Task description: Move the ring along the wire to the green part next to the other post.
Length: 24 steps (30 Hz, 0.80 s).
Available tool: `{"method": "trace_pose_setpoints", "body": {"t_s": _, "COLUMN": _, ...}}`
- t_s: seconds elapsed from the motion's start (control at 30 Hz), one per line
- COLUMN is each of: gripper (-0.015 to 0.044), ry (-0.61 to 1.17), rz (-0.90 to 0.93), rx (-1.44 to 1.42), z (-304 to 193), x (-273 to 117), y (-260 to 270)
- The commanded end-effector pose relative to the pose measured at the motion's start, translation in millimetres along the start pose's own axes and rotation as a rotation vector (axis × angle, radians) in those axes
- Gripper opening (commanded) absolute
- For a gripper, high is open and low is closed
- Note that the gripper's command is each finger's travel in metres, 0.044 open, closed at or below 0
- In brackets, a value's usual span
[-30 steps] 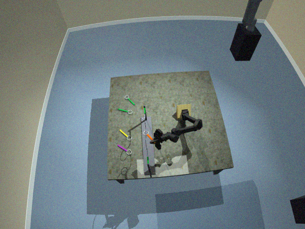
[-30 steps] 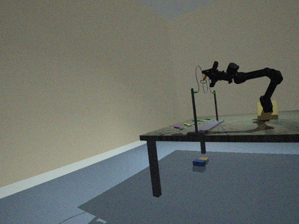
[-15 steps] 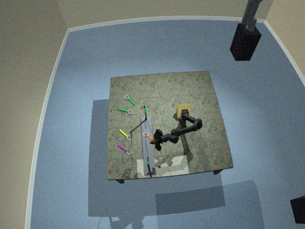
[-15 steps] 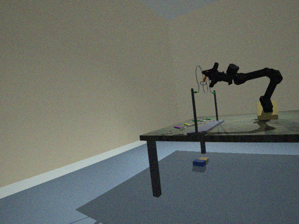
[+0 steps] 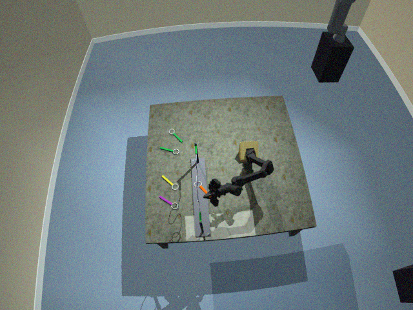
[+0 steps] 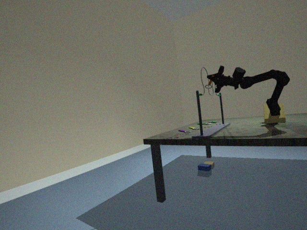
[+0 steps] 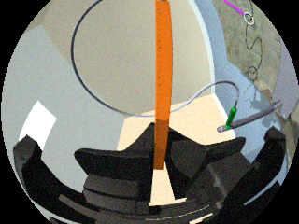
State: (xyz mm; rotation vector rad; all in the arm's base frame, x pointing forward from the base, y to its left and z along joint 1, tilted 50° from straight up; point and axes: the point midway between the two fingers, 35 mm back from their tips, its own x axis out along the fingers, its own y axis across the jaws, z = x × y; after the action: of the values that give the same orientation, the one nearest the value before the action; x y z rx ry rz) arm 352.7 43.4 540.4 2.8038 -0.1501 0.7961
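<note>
"Beige walls (image 5: 50, 100) (image 6: 86, 74) (image 7: 131, 61) rise around a blue floor (image 5: 233, 60) (image 6: 235, 185) (image 7: 221, 72). What stands on the mottled table (image 5: 233, 126) (image 6: 247, 142) (image 7: 235, 35)?"

"Two dark posts: the near post (image 5: 201, 228) (image 6: 199, 112) (image 7: 257, 117) and the far post (image 5: 197, 158) (image 6: 221, 109), with a curvy wire (image 5: 199, 203) (image 6: 201, 76) (image 7: 72, 47) running between them."

"And the ring (image 5: 197, 186) (image 6: 208, 84)?"

"Up in the air between the posts, well apart from both green ends. I can't tell whether the wire passes through it."

"What's the gripper (image 5: 207, 196) (image 6: 209, 77) (image 7: 156, 125) doing?"

"Gripping the orange handle (image 5: 202, 189) (image 6: 210, 82) (image 7: 163, 56). The ring sits lower than the fingers, with the handle slanting down to it."

"Anything over on the left?"

"Four loose rings lie flat: a purple-handled one (image 5: 165, 200) (image 6: 182, 130) (image 7: 235, 8) nearest, then a yellow-handled one (image 5: 167, 180) (image 6: 191, 128), and two green-handled ones farther off. The arm's base is over on the right."
</note>
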Motion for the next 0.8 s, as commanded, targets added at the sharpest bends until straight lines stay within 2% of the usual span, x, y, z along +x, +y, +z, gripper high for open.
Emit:
{"method": "trace_pose_setpoints", "body": {"t_s": 0.0, "gripper": -0.015, "ry": 0.003, "rz": -0.034, "rx": -0.048, "z": 2.3, "x": -1.4, "y": -11.8}}
{"method": "trace_pose_setpoints", "body": {"t_s": 0.77, "gripper": -0.015, "ry": 0.063, "rz": -0.281, "rx": -0.476, "z": 21.0, "x": -22.1, "y": -80.7}}
